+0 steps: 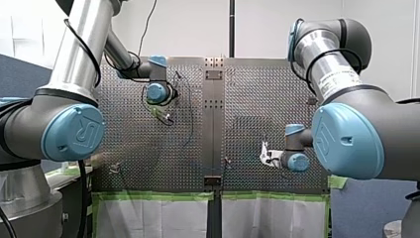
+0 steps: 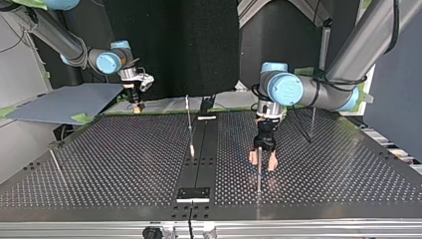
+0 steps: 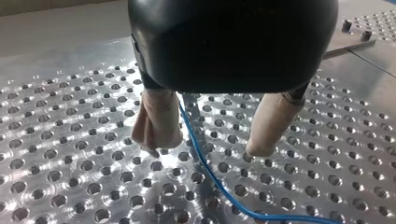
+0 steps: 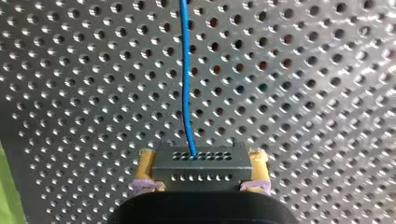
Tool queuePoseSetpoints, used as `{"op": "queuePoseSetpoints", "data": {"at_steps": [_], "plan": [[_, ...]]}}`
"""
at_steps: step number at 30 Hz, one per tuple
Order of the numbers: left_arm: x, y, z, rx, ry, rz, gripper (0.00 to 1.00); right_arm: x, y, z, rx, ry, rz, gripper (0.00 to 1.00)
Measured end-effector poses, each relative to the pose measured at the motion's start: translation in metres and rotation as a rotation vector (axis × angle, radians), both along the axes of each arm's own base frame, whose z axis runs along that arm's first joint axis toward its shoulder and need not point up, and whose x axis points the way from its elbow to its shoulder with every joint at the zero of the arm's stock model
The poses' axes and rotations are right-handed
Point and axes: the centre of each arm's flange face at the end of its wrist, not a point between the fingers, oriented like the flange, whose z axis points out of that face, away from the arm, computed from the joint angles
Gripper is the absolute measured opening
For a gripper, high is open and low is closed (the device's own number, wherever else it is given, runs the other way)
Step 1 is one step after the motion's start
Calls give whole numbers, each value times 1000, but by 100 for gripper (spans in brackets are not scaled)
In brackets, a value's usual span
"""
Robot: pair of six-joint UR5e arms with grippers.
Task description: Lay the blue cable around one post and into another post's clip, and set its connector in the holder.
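Right gripper [image 4: 201,169] clamps connector [image 4: 201,163]; blue cable [image 4: 186,84] passes, seemingly loose, through left gripper [image 3: 211,142].

Perforated metal table [image 2: 114,154], dark strip [image 2: 201,154] down its middle, thin posts [image 2: 259,172] standing, blue cable [image 3: 212,175] lying across the holes.

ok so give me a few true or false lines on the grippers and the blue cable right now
1. My right gripper is shut on the black connector. True.
2. My left gripper is clamped on the blue cable. False: its beige fingers stand open, with the cable running between them.
3. The blue cable leaves the connector and runs ahead of it across the perforated table. True.
4. The connector lies loose on the table. False: my right gripper holds it.
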Motion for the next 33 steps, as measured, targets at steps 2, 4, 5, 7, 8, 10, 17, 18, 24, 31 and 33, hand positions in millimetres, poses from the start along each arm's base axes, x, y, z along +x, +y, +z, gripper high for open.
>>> {"op": "queuePoseSetpoints", "data": {"at_steps": [2, 4, 5, 7, 8, 10, 17, 18, 24, 31, 33], "plan": [[0, 0, 0, 1, 0, 1, 100, 0, 0, 10, 9, -13, -12, 0], [0, 0, 0, 4, 0, 1, 100, 0, -1, 21, 17, -28, -17, 0], [0, 0, 0, 7, 0, 2, 100, 1, -1, 25, 21, -35, -18, 0], [0, 0, 0, 17, 0, 3, 100, 2, 0, 36, 29, -51, -15, 0], [0, 0, 0, 21, 0, 4, 100, 3, 0, 40, 33, -58, -13, 0], [0, 0, 0, 26, 0, 5, 100, 4, 1, 51, 41, -74, -10, 0], [0, 1, 0, 33, 0, 6, 100, 6, 1, 89, 41, -84, -17, 0], [0, 1, 0, 34, 0, 7, 100, 6, 1, 94, 37, -80, -21, 0], [0, 1, 0, 35, 0, 7, 100, 1, -2, 131, 10, -53, -68, 0], [0, 1, 0, 38, 0, 7, 100, -10, -7, 176, -20, -38, -135, 0], [0, 1, -1, 38, 1, 7, 100, -11, -9, 189, -34, -34, -141, 0]]}}
